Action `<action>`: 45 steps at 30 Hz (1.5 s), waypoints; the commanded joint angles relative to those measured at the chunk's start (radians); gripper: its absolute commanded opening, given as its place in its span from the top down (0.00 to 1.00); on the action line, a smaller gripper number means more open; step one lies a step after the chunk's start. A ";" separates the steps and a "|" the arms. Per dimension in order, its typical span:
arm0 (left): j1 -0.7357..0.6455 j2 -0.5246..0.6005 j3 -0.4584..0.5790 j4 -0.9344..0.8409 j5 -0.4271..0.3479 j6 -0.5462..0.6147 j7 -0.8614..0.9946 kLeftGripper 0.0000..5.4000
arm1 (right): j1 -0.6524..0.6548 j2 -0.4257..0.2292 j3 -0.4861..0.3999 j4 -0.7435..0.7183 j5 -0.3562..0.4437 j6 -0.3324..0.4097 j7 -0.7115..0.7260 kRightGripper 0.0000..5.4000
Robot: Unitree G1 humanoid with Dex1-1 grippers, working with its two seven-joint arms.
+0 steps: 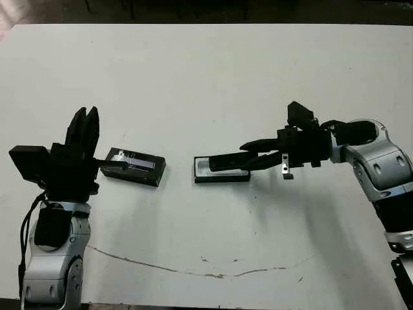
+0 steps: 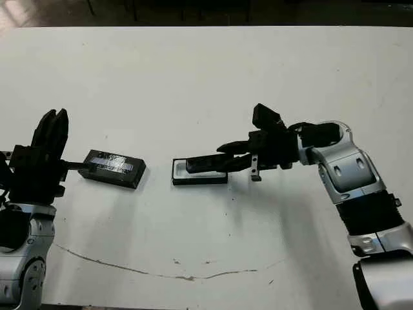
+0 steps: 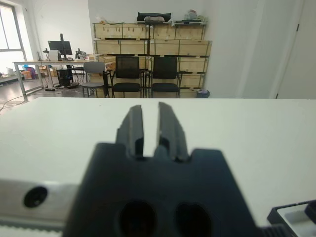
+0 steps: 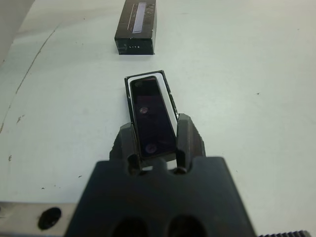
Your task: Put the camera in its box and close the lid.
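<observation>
The right gripper (image 4: 154,140) grasps the camera (image 4: 150,116) by its near end, one finger on each long side, and the bar runs out ahead of the fingertips over the box (image 4: 148,101), whose white lining shows around it. Whether the camera has settled flat in the box cannot be told. Farther out beyond the box, along the same line, the lid (image 4: 137,26) lies on the white worktop (image 1: 213,77). The left gripper (image 1: 84,126) is empty, fingers nearly together and pointing away, with the lid just beside it on its inner side.
</observation>
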 commanded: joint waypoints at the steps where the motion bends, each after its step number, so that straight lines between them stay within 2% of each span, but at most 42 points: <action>1: 0.022 0.000 0.000 0.013 0.010 -0.001 0.001 1.00 | 0.018 0.005 0.011 0.011 -0.016 0.004 -0.005 0.99; 12: 0.028 -0.005 0.001 0.005 0.005 0.013 0.002 1.00 | 0.016 0.004 0.037 -0.024 -0.072 0.000 -0.033 0.99; 23: 0.035 -0.008 0.001 0.007 0.005 0.004 0.002 1.00 | 0.014 0.029 0.031 -0.028 -0.040 0.090 -0.024 0.99; 38: 0.044 -0.023 -0.003 0.002 0.003 -0.003 0.002 1.00 | -0.005 0.075 0.097 -0.033 -0.063 0.088 -0.010 0.99; 45: 0.050 -0.023 -0.003 0.002 0.015 -0.009 0.001 1.00 | -0.004 0.074 0.124 -0.054 -0.081 0.098 -0.010 0.99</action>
